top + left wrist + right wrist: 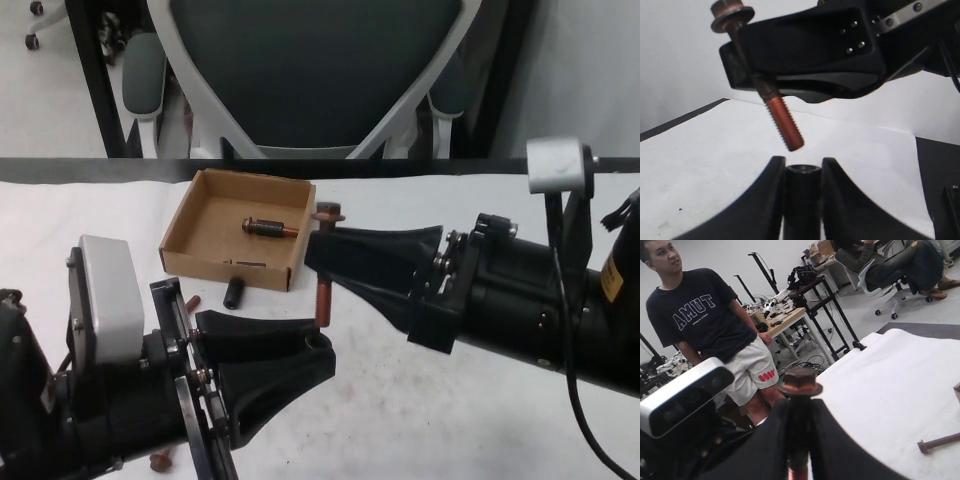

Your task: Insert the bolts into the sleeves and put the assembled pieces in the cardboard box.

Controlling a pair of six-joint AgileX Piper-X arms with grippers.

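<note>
Left gripper (318, 350): closed narrow on a black sleeve (802, 197), which stands upright between the fingers with its open mouth facing up. Right gripper (322, 250): clamped on the upper shank of a copper bolt (783, 122), head above the fingers, threaded end hanging below them. Governing relation: the bolt tip sits just above the sleeve mouth, apart from it and, in the left wrist view, slightly off to one side. The bolt's long axis is near vertical but visibly tilted against the sleeve's bore in that view. Judgement: the tilt and offset need correcting before descent, or the thread may catch on the sleeve rim. The right gripper carries the moving part; the left serves as the fixture. Clearance: open air lies between the two grippers, and bare bench (450, 420) shows below and to the side of them. The cardboard box (215, 265) stands just beyond the bolt, away from the left gripper, with one assembled piece (268, 227) inside. A loose sleeve (234, 292) lies against the box's near wall, and a loose bolt (940, 441) lies on the bench to the side of the left gripper.
</note>
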